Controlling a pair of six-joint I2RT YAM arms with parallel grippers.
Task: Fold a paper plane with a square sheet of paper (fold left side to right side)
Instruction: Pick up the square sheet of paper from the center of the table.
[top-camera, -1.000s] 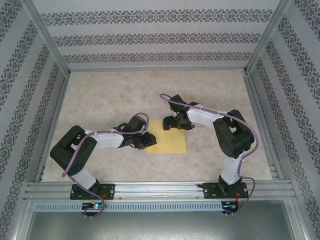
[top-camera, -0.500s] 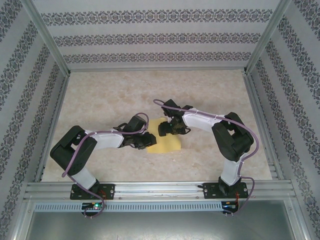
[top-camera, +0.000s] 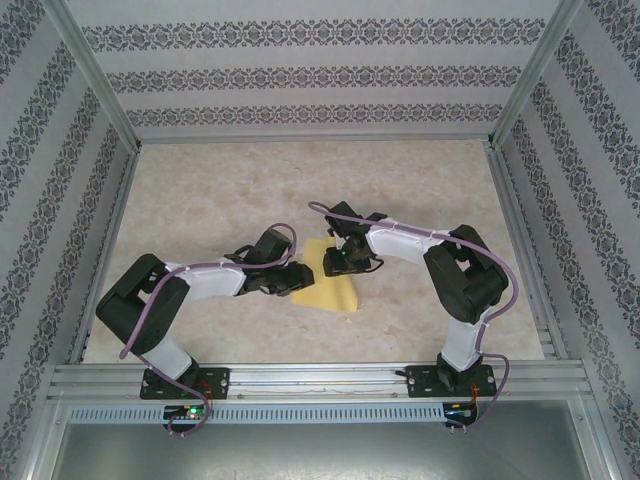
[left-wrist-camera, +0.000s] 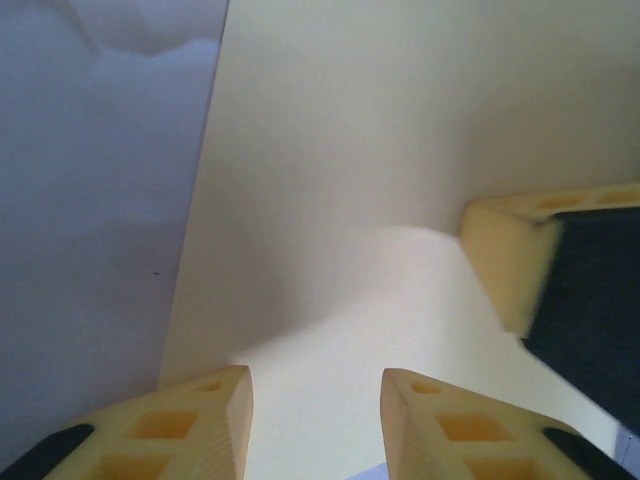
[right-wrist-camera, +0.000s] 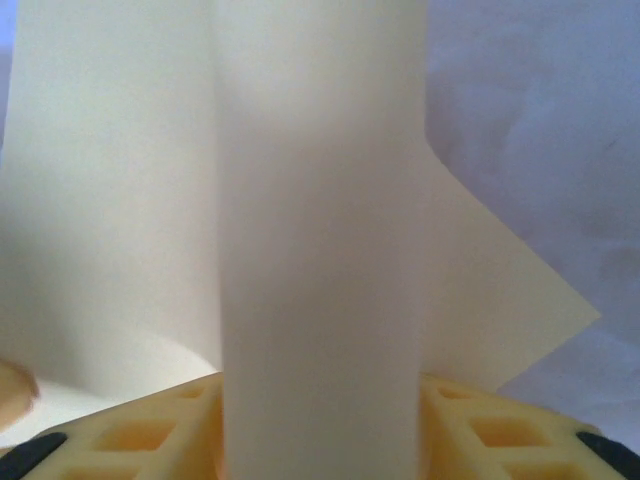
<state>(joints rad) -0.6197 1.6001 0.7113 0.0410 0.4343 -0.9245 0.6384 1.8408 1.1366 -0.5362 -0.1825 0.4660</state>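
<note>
The square sheet of paper (top-camera: 335, 293) is pale yellow and lies mid-table, with its right part lifted and curled leftward. My left gripper (top-camera: 290, 283) rests on its left part. In the left wrist view its jaws (left-wrist-camera: 315, 420) stand open over flat paper (left-wrist-camera: 350, 150), nothing between them. My right gripper (top-camera: 336, 262) holds the raised right edge. In the right wrist view a curled band of the paper (right-wrist-camera: 320, 250) fills the whole gap between its fingers (right-wrist-camera: 320, 420) and hides the tips. One right finger (left-wrist-camera: 505, 260) shows close by in the left wrist view.
The beige marbled table (top-camera: 220, 190) is bounded by aluminium rails and patterned walls on three sides. Both arm bases sit on the near rail (top-camera: 320, 380). The two grippers are only a few centimetres apart above the sheet.
My right gripper has moved left toward the left gripper, carrying the paper's right edge up and over. The paper's footprint has narrowed. The left arm has barely moved.
</note>
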